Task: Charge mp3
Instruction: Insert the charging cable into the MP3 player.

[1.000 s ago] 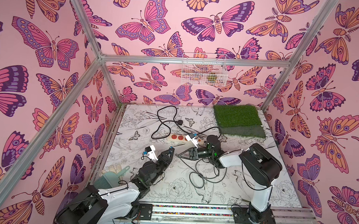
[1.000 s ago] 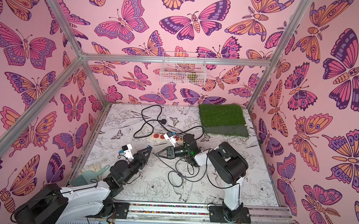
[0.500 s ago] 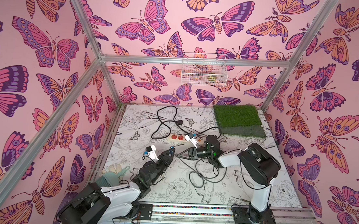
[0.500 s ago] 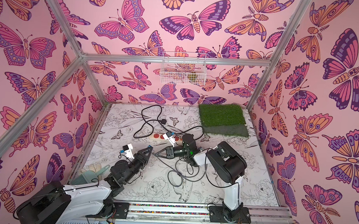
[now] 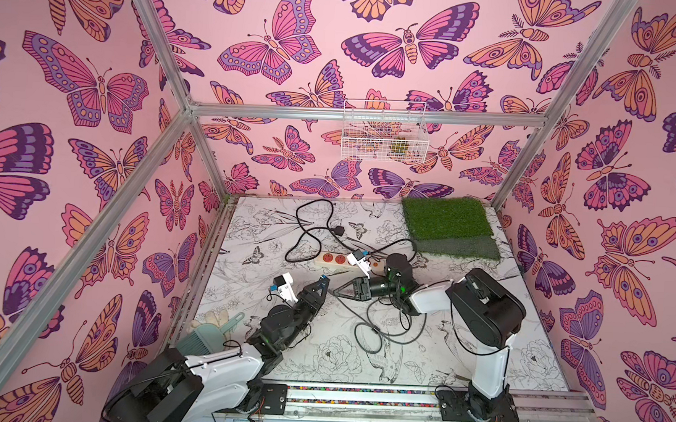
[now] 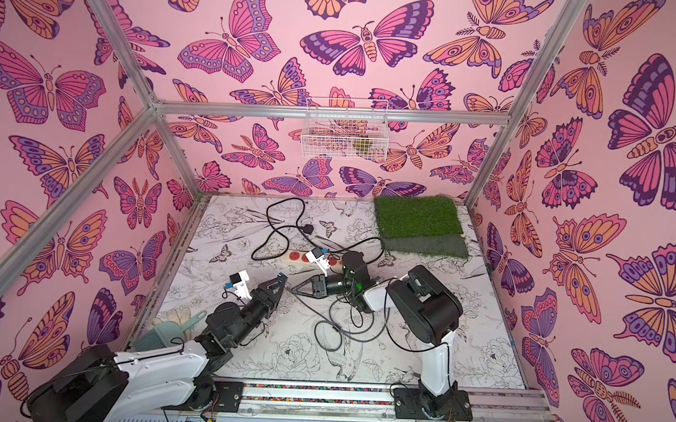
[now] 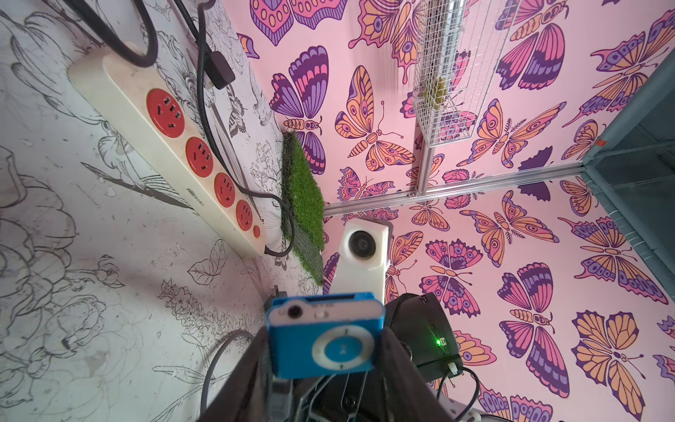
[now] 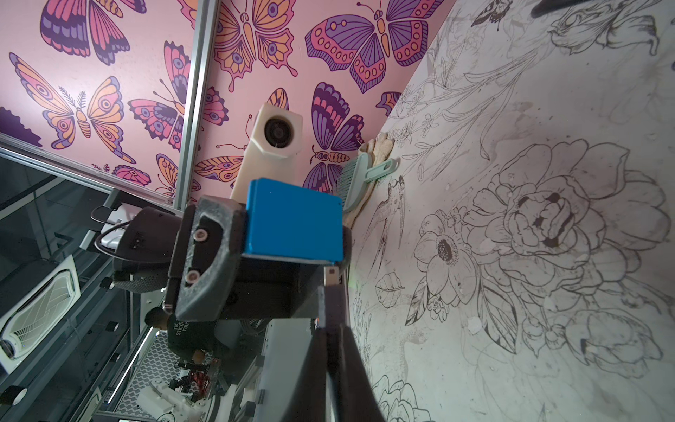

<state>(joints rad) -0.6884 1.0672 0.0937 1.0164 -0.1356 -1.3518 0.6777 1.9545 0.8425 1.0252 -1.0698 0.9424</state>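
— Butterfly-papered pink walls (image 5: 375, 83) box in a flower-printed floor (image 5: 308, 361), and above it we find the left gripper (image 5: 322, 282) and the right gripper (image 8: 331, 292) nose to nose. Where is the mp3 (image 7: 323, 334)?

— Off the floor. We see it pinched in the left gripper, its pale control pad turned toward the left wrist view. In both top views it is only a blue speck at that gripper's tip.

— And the other arm?

— We see the right gripper pressed together on the small plug (image 8: 331, 272) of a black cable (image 5: 376, 330), whose slack lies looped on the floor. From the right wrist, the plug's metal tip sits just beside a corner of the mp3, not in it as far as we can tell.

— So how far along do we put it?

— About midway, by our reckoning. Both pick-ups look done: mp3 in one grip, plug in the other, held close together. Left to do is lining the tip up with the port and pushing it home. Which edge carries that port we cannot make out.

— And power?

— We see the cream power strip (image 7: 120, 86) lying beyond the grippers, and the four red sockets (image 7: 199, 159) that the left wrist shows stand empty. Where the cable's far end runs we cannot tell, so that step may remain too.
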